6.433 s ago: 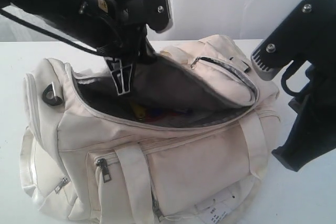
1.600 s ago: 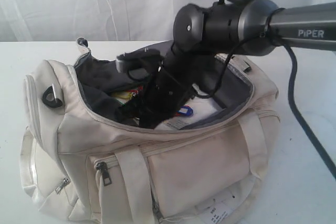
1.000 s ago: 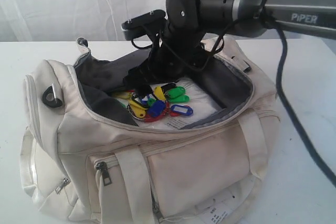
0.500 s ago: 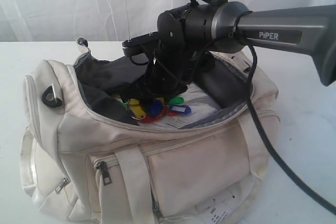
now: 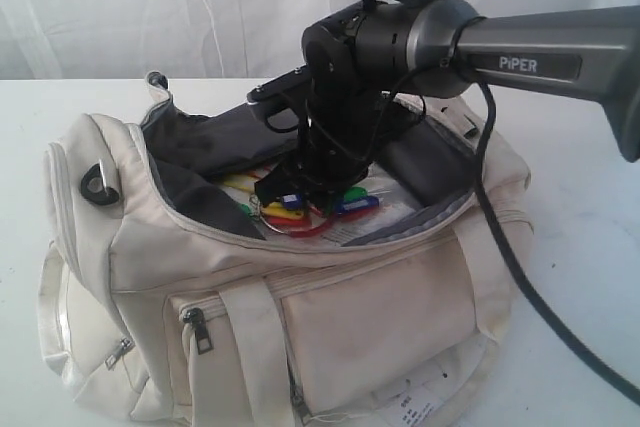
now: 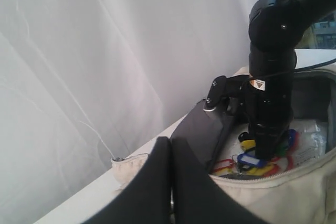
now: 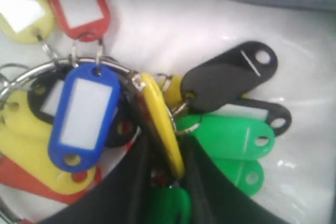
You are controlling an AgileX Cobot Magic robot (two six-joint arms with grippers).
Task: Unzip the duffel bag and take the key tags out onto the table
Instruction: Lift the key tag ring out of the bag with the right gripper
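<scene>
The cream-white duffel bag [image 5: 380, 317] lies on the white table [image 5: 590, 247] with its top zipper open and the dark grey lining showing. Inside it, the key tags [image 5: 310, 209] rest in a bunch on a white packet. My right gripper [image 5: 300, 192] reaches down into the opening. The right wrist view shows my right gripper [image 7: 164, 153] shut on a yellow tag of the key tags [image 7: 84, 114], with blue, green, black and red tags fanned around it. My left gripper [image 6: 170, 182] hangs outside the bag [image 6: 294, 198], fingers pressed together and holding nothing. It is out of the exterior view.
A black ring [image 5: 97, 180] sits on the bag's left end, and a white printed label [image 5: 415, 402] at its lower front. The right arm's cable [image 5: 520, 287] drapes over the bag's right side. A white curtain [image 5: 150, 7] stands behind the table.
The right arm came over and dipped into the open bag. Over the last second its gripper lowered onto the tags and shut on them, and the bunch spread out a little.
</scene>
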